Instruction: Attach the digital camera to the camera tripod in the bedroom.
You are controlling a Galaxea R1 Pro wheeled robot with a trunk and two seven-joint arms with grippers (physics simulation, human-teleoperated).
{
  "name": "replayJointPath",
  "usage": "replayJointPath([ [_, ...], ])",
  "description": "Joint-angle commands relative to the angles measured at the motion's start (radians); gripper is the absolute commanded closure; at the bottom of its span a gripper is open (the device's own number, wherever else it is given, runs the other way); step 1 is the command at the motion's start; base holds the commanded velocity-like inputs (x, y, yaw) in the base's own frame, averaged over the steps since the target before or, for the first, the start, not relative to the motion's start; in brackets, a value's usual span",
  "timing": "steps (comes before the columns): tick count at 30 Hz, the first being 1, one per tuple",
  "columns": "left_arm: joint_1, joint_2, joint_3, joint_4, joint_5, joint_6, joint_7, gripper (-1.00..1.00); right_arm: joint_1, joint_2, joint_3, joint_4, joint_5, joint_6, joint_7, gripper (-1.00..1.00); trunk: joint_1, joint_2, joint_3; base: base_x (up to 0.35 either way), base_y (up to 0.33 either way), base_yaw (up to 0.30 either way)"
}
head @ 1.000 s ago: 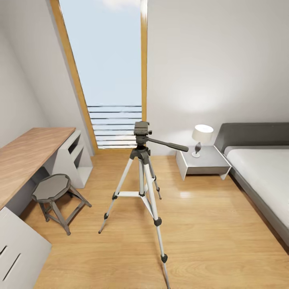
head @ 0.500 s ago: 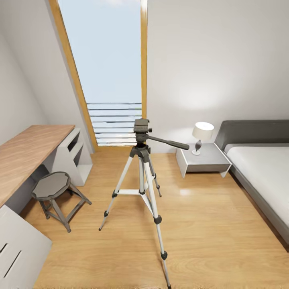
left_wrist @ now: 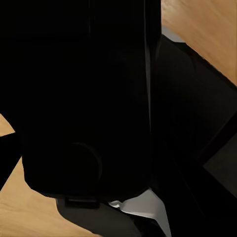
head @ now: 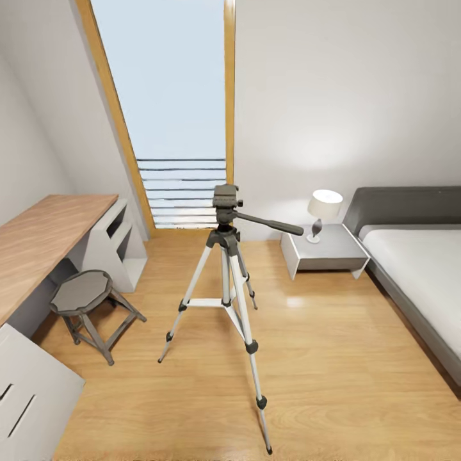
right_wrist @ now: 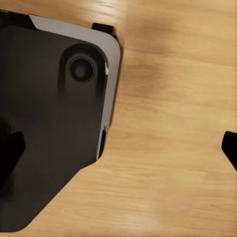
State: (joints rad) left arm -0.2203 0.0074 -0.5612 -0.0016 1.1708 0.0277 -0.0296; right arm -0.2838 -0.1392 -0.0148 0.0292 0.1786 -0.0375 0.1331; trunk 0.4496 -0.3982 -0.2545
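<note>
While the camera tripod (head: 225, 269) stands bare on the bedroom floor, the robot is getting near — next, lift the camera onto its head. The left hand holds the camera; the right hand is empty.

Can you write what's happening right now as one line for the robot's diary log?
place: bedroom | camera tripod: upright on wood floor, head bare, no camera attached | stool beside desk | lamp on nightstand | grippers: left holding camera, right empty
</note>
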Motion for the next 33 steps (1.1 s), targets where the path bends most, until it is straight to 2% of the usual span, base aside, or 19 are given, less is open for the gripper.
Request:
replayJointPath([
  [1,-0.001,0.000,-0.008,0.000,0.009,0.003,-0.004,1.00,-0.002,0.000,-0.002,0.003,0.007,-0.004,0.002,-1.00,0.000,-0.002,-0.003,0.000,0.000,0.000],
  [13,-0.001,0.000,-0.008,0.000,0.009,0.003,-0.004,1.00,-0.002,0.000,-0.002,0.003,0.007,-0.004,0.002,-1.00,0.000,-0.002,-0.020,0.000,0.000,0.000],
  [33,-0.001,0.000,-0.008,0.000,0.009,0.003,-0.004,1.00,-0.002,0.000,-0.002,0.003,0.007,-0.002,0.001,-1.00,0.000,-0.002,-0.022,0.000,0.000,0.000],
])
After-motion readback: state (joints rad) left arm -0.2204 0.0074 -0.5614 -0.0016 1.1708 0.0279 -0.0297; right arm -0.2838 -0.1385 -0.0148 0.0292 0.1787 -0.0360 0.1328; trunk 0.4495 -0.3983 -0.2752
